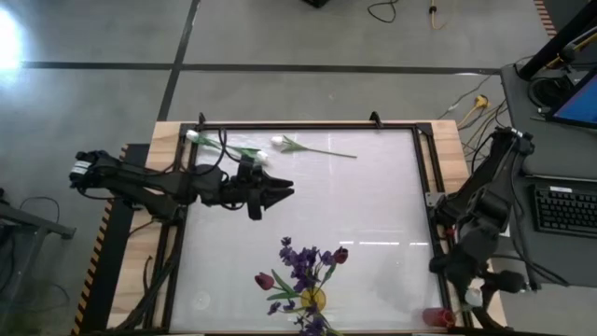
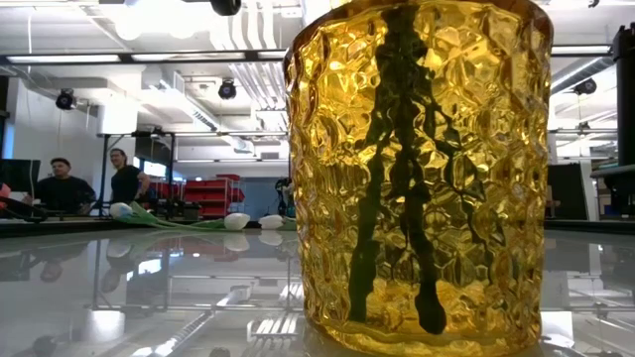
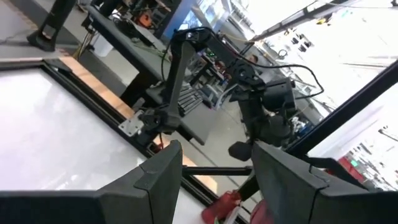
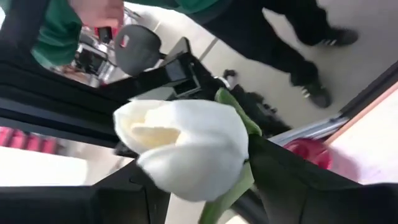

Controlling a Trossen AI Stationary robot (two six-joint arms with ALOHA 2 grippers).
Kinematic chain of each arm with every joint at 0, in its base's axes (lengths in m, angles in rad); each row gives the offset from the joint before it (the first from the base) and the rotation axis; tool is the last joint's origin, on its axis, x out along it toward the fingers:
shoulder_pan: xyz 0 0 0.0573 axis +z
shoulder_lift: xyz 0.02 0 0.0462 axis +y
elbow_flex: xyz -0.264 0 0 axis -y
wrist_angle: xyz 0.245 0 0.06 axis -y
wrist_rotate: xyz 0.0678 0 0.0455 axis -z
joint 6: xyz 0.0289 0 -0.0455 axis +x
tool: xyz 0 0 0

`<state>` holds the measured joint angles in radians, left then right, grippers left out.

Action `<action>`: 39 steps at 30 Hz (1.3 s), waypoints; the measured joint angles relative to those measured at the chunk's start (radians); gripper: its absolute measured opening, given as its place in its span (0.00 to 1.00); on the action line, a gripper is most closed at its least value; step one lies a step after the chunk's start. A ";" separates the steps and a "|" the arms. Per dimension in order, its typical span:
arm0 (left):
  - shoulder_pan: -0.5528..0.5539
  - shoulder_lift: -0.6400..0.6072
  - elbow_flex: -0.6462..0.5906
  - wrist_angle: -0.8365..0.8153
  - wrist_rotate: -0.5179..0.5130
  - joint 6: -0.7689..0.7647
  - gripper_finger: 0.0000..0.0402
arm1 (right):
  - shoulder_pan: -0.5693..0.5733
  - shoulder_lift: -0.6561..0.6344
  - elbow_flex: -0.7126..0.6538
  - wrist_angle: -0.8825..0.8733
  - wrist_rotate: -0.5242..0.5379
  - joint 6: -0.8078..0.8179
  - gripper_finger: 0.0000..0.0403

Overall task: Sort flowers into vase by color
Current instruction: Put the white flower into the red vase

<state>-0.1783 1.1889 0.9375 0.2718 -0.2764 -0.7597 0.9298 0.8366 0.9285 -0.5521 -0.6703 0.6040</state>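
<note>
White and glossy, the counter (image 1: 373, 205) sits inside a black frame on a grey concrete floor. Near the counter's front edge stands a ribbed amber glass vase (image 2: 417, 178); purple blossom sprigs (image 1: 303, 266) and two dark red tulip buds (image 1: 265, 280) rise from it. Three white tulip stems with green leaves (image 1: 312, 147) lie flat on the counter, well beyond the vase, near the far edge, one bud (image 1: 277, 142) farther along that edge than the others (image 1: 191, 136).

Between those stems and the vase, the left gripper (image 1: 284, 189) hovers over the counter, its dark fingers (image 3: 158, 177) spread apart with nothing between them.

Off the counter's corner to the right of the vase, the right gripper (image 1: 478, 297) is folded back beside the frame, part open behind a white tulip bud with a green leaf (image 4: 186, 149) that fills the right wrist view. A red object (image 1: 437, 317) lies just beside it at the counter's edge.

From counter height, two people (image 2: 89, 183) show in the room far behind the vase.
</note>
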 joint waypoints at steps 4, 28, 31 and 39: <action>-0.004 0.017 0.000 0.013 0.000 -0.040 0.46 | 0.000 -0.010 0.015 -0.005 -0.029 0.096 0.47; -0.005 0.137 0.000 0.018 0.167 -0.106 0.46 | 0.007 0.069 0.064 -0.175 0.043 0.066 0.58; -0.005 0.119 0.000 0.011 0.163 -0.110 0.46 | 0.007 0.067 0.064 -0.176 0.041 0.065 0.64; -0.003 0.095 0.000 -0.077 0.131 -0.115 0.43 | 0.006 0.036 0.116 -0.177 -0.010 0.092 0.75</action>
<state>-0.1812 1.2839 0.9375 0.1948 -0.1453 -0.8751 0.9360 0.8730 1.0450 -0.7288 -0.6807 0.6964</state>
